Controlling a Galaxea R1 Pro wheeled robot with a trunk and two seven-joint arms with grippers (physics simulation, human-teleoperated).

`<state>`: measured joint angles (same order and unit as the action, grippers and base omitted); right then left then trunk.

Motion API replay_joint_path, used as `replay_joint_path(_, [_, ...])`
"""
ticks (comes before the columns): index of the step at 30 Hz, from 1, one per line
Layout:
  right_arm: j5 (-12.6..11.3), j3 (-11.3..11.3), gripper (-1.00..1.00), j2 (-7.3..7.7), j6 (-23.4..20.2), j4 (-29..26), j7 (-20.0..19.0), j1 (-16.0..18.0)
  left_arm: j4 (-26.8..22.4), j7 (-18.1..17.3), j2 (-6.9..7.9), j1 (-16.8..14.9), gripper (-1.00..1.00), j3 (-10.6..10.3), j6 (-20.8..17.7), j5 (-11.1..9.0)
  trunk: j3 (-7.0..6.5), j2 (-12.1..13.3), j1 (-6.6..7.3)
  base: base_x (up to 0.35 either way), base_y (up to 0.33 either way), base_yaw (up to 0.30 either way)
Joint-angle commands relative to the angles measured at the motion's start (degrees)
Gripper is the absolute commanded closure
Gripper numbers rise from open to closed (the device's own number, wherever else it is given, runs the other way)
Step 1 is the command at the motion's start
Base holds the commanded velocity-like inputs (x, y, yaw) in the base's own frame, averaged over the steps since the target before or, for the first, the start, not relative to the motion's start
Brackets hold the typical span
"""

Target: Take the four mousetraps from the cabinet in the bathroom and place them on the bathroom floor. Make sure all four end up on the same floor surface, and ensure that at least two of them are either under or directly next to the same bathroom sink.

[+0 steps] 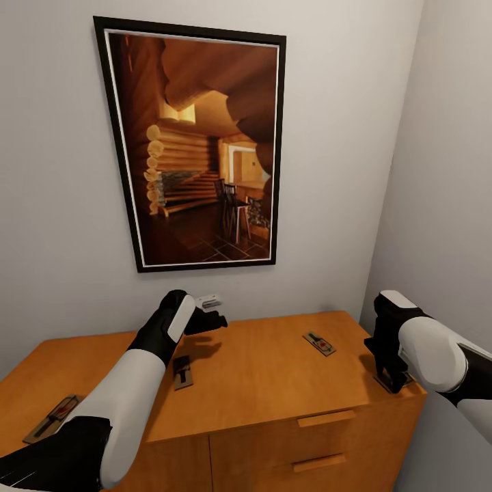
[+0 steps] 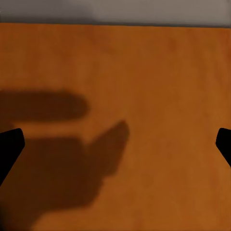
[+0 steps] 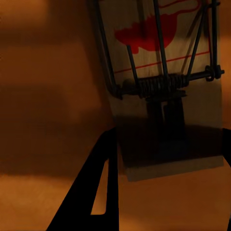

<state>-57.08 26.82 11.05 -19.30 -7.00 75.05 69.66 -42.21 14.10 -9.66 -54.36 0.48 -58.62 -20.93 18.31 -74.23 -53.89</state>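
A grey wall (image 1: 61,205) with a large black-framed picture (image 1: 195,147) of a log-cabin room is seen behind the cabinet (image 1: 273,410), whose orange-brown tabletop carries the mousetraps. Two drawer handles (image 1: 326,418) are seen on its front.

The left claw (image 1: 208,316) is held above the tabletop near the back wall; in the left wrist view its fingertips (image 2: 9,147) are spread wide, with bare wood and shadow between them. The right claw (image 1: 393,376) is lowered at the cabinet's right front corner; its jaws are seen either side of a mousetrap (image 3: 166,91), but whether they are pinching it cannot be told.

Of the remaining traps, one (image 1: 55,415) lies at the left front edge, one (image 1: 182,372) just beside the left forearm, and one (image 1: 319,343) right of centre.
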Motion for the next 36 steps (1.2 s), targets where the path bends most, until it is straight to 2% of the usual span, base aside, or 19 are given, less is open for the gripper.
replay_joint_path(1, [-0.8, -0.5, 1.0, 0.02, -0.2, -0.1, 0.2, -0.8, -0.1, 0.6, -0.03, 0.0, -1.0, 0.0, -0.2, -0.6, 0.09, 0.0, -0.01, 0.0, 0.0, 0.0])
replay_joint_path(25, [-0.8, -0.5, 1.0, 0.02, -0.2, -0.1, 0.2, -0.8, -0.3, 0.7, -0.1, -0.1, -1.0, 0.0, -0.2, -0.6, 0.09, 0.0, -0.01, 0.0, 0.0, 0.0])
replay_joint_path(36, [-0.8, -0.7, 1.0, -0.1, -0.6, -0.2, 0.2, -0.8, 0.2, 0.7, 0.04, 0.0, -1.0, 0.0, -0.2, -0.6, -1.88, 4.4, 2.41, 0.0, 0.0, 0.0])
